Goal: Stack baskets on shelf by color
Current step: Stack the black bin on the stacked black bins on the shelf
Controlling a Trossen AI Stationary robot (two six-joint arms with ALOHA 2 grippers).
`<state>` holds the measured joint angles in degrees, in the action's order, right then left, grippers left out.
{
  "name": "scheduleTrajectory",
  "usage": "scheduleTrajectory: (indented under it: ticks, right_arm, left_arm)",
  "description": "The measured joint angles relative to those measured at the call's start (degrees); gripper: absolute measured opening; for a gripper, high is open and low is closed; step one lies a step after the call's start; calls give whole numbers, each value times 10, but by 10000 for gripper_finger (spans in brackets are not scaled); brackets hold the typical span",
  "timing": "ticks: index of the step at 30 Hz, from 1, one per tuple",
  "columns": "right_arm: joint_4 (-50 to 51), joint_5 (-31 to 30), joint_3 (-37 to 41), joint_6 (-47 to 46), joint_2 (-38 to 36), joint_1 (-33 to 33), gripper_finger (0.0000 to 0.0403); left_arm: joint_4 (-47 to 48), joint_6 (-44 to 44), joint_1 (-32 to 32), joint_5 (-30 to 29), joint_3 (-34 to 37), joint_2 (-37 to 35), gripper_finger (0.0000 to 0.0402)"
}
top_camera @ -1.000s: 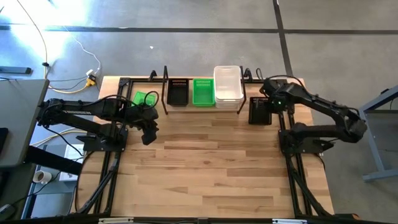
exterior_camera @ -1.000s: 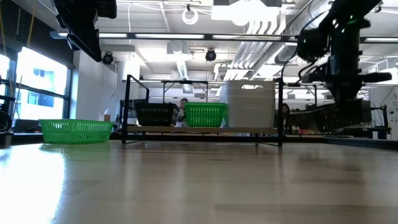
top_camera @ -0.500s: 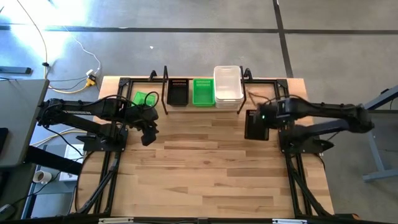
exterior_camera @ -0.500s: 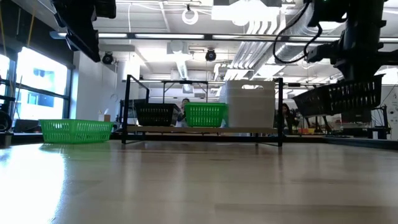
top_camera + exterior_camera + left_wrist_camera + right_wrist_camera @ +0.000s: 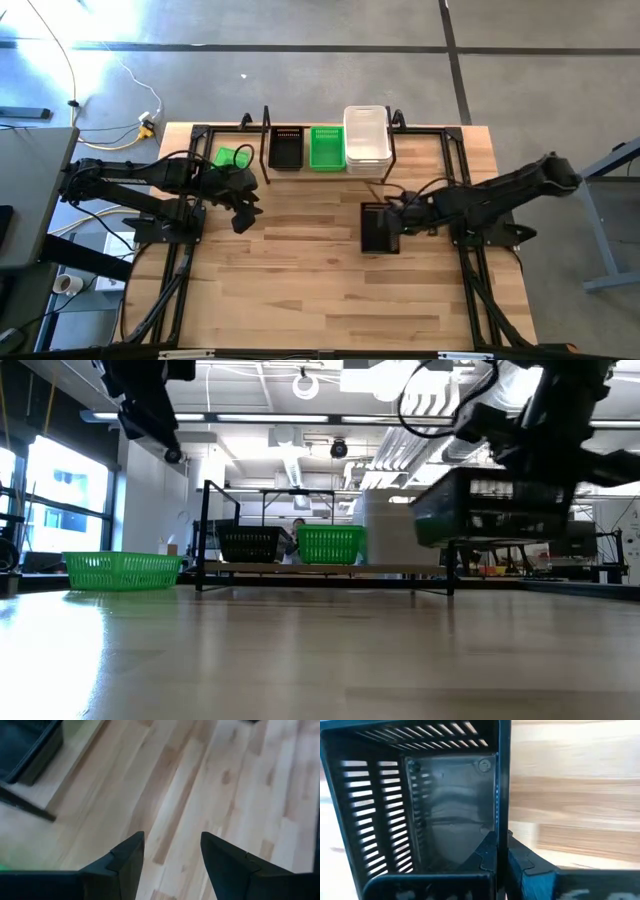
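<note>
Five baskets can be counted with certainty: two black, two green, and white ones in a stack whose number cannot be told. On the shelf (image 5: 330, 172) at the far edge of the tabletop (image 5: 320, 280) a black basket (image 5: 285, 148), a green basket (image 5: 326, 148) and the white stack (image 5: 367, 138) are lined up side by side. A second green basket (image 5: 232, 158) is set on the tabletop just beside the shelf's left end. The second black mesh basket (image 5: 379, 228) is held above the middle of the tabletop by the right gripper (image 5: 501, 862), whose jaws are closed on one wall of it; in the low view it is seen clear of the wood. The left gripper (image 5: 170, 855) is held over bare boards near the left green basket, jaws parted and empty. The tabletop is butcher-block wood. Beyond it, an open room with ceiling ducts and strip lights is seen.
</note>
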<state>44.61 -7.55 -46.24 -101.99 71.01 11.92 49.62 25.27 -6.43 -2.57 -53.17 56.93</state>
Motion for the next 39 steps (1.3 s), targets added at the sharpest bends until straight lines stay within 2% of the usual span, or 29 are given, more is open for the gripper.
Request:
scheduleTrajectory:
  ticks: [3, 9, 15, 22, 31, 39]
  right_arm:
    - [-38, -16, -20, 13, 43, 10, 0]
    - [-25, -44, -118, 71, 128, 10, 0]
    - [-20, -75, -201, 149, 190, -18, 0]
    - [-20, -76, -262, 205, 235, -56, 0]
    - [-28, -96, -320, 245, 280, -79, 0]
    - [-39, -106, -359, 270, 314, -93, 0]
  left_arm:
    - [-22, -4, 8, 7, 0, 0, 185]
    - [-57, -4, 26, 5, 0, 0, 185]
    - [-83, -25, 36, 2, 0, 0, 185]
    - [-106, -62, 58, -3, 0, 0, 185]
    - [-118, -70, 109, -55, -1, 10, 185]
    - [-181, -85, 138, -89, -1, 56, 185]
